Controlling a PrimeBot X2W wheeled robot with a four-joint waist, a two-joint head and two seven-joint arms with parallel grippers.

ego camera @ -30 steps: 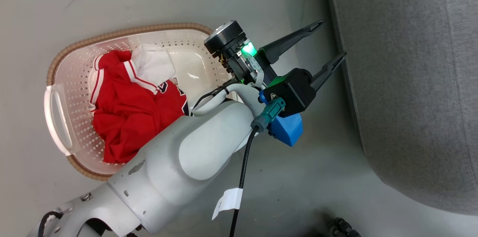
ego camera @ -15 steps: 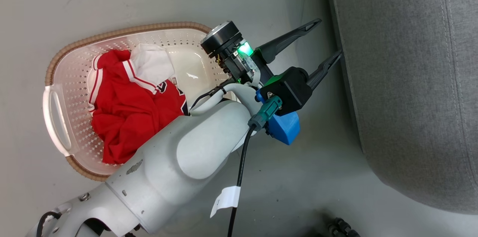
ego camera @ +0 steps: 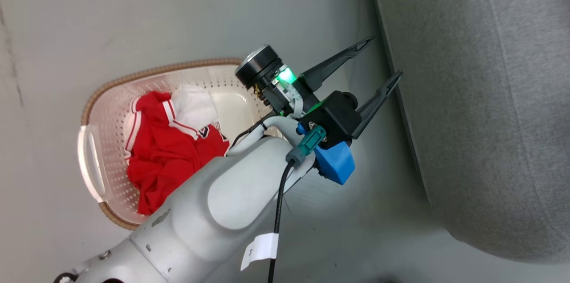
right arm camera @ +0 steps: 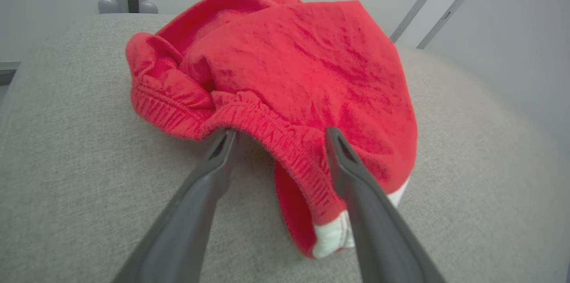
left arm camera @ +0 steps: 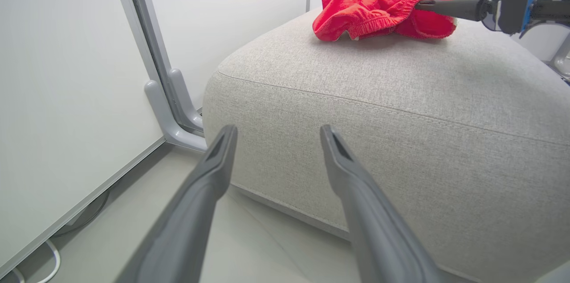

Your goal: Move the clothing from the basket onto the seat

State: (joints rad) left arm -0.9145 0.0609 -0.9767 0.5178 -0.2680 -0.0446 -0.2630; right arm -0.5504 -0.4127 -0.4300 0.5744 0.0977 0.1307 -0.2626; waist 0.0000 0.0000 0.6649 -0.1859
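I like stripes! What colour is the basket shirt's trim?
White, striped, against the red jersey; head view shows it best.

Two garments [ego camera: 164, 162] [right arm camera: 303, 64], one basket [ego camera: 178, 67], one seat [ego camera: 481, 96]

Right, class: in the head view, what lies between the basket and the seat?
Bare grey floor, with the left gripper hanging open above it; the head view shows this between the basket and the seat.

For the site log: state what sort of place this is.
Probably a test room staged as a living space: a grey upholstered seat, a laundry basket on a bare floor, and white partition panels on metal feet.
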